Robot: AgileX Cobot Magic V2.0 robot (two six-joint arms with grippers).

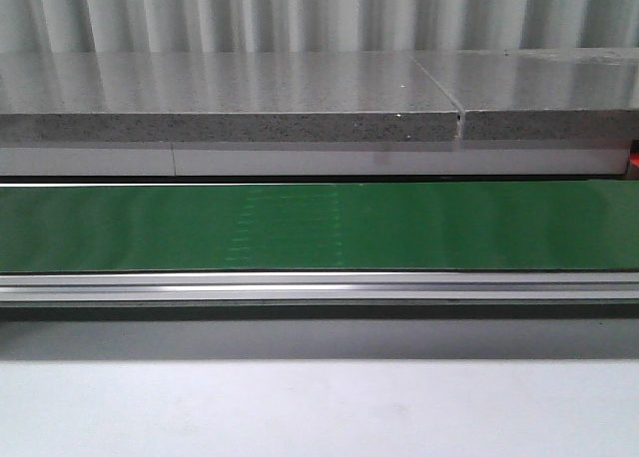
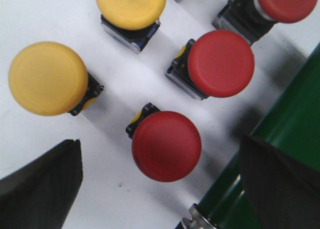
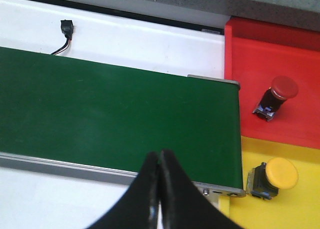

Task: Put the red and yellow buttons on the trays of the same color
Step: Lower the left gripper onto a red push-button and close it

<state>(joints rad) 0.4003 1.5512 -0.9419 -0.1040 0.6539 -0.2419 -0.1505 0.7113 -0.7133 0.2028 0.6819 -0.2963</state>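
Green conveyor belt [image 1: 319, 226] runs the full width of the front view, aluminium rail along its near edge, grey stone-look slab [image 1: 230, 103] behind it. White table [image 1: 319, 407] in the foreground. No arms show in this view.

Right wrist view: red tray [image 3: 272, 54] past the belt's end, yellow tray [image 3: 287, 209] just beside it. One red button [image 3: 277, 95] lies tilted in the red tray; one yellow button [image 3: 271, 178] sits in the yellow tray near the belt's corner. Small black connector on a wire [image 3: 65, 31] on the white strip beyond the belt. Right gripper [image 3: 159, 189] hangs over the belt's near rail, fingers pressed together, nothing between them.

Left wrist view: loose buttons on the white surface beside the belt edge. Left gripper [image 2: 160, 189] spread wide, empty, over the nearest red button [image 2: 166, 146]. Second red button [image 2: 221, 63] farther on, a third [image 2: 287, 3] cut by the frame edge. Two yellow buttons [image 2: 48, 78] [image 2: 131, 6] off to one side.
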